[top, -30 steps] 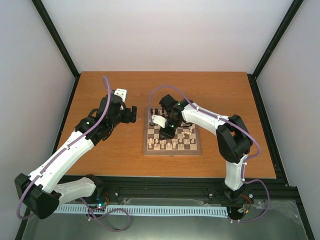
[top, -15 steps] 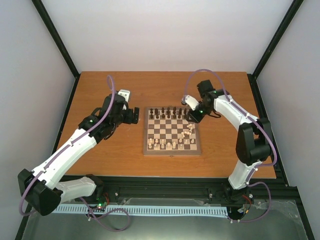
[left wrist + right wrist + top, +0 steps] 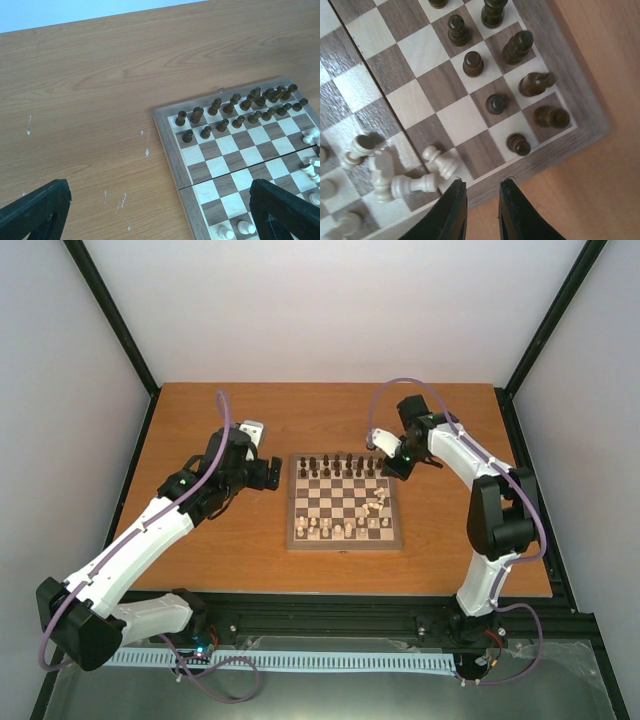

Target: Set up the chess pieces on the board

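From above we see the board (image 3: pixel 345 545) in the middle of the counter (image 3: pixel 200 420), with the dark pieces (image 3: pixel 335 462) in two rows along its far edge and the light pieces (image 3: pixel 340 530) near the front. At that size we cannot tell one figure from another. The right wrist view shows more: several toppled light pieces (image 3: pixel 412 185) lie in a heap on the squares, while the dark pieces (image 3: pixel 472 64) stand upright near the board's corner. The right gripper (image 3: pixel 481 182) hangs over the brown border (image 3: pixel 580 110), its fingers (image 3: pixel 451 210) drawn nearly together around nothing. The left wrist view shows the left gripper (image 3: pixel 159 186) spread wide and empty over bare counter beside the board. Its frame cuts off the board's right part, and the fallen light pieces (image 3: pixel 310 135) sit half out of view.
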`<state>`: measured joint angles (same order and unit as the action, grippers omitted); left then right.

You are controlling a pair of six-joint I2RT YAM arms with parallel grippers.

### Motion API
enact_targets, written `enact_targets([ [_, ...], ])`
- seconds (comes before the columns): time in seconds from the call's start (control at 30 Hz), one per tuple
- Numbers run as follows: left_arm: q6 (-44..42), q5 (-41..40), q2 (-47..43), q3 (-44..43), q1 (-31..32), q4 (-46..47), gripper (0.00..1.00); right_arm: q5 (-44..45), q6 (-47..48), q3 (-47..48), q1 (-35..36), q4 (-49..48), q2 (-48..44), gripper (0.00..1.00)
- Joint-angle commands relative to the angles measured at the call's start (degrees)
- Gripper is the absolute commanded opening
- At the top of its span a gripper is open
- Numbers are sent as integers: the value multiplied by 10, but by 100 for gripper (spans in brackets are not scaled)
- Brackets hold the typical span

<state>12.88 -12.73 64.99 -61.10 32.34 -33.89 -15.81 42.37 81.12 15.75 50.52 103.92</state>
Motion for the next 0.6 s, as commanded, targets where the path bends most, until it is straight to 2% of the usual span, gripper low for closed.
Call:
enact_targets([
  [0.0,-15,12,0,-9,-1,0,99,15,112,49,6,40,35,20],
  [0.2,-18,12,0,-9,-1,0,99,43,175,54,32,61,65,20],
  [0.57,-19,11,0,-9,-1,0,99,62,188,51,47,56,89,21],
])
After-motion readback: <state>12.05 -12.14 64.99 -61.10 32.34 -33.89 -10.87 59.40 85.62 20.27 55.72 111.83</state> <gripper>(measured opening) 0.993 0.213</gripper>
